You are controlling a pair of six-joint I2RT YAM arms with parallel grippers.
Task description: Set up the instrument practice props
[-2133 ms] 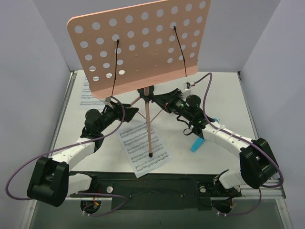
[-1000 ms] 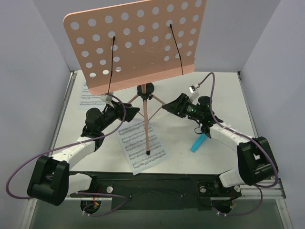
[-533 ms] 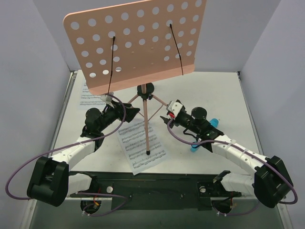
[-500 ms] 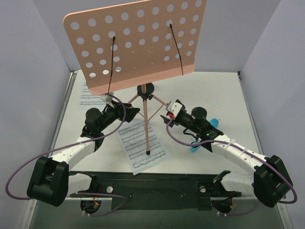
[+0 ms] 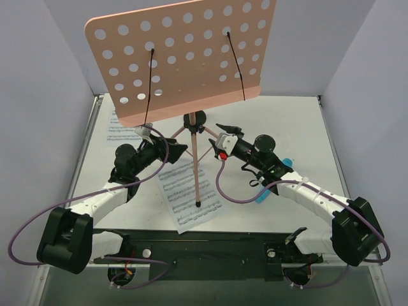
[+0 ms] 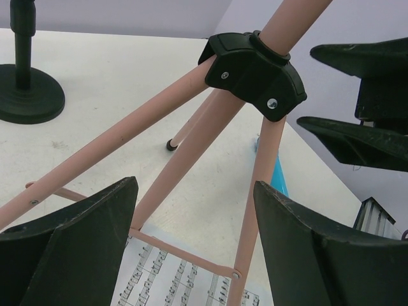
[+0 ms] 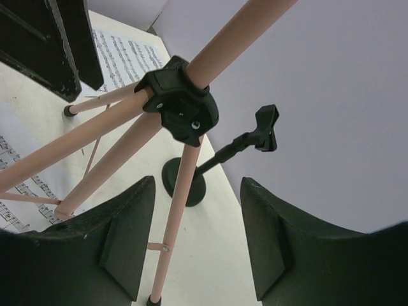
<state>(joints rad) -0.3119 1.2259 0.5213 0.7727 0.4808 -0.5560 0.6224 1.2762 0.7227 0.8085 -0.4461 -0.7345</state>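
The right gripper [image 5: 225,134] is swung nearer the pink tripod [image 5: 197,178], jaws spread; the left gripper [image 5: 174,148] is kept spread.

The stand desk [image 5: 185,57] is a pale pink sheet, painted metal in look, smooth and matt, crossed by thin black wire page-holders [image 5: 149,89]. The tripod [image 6: 115,141] has smooth pink tubes with a soft satin sheen. Its joint [image 6: 252,67] is black moulded plastic, faintly grained, set with small bright metal screws. The sheet-music page [image 5: 178,191] is plain matt white paper. On the left gripper [image 6: 194,185], the fingers [image 6: 76,248] are matt black plastic, scuffed pale along the edges. The table [image 6: 115,70] is matt white, lightly marked.
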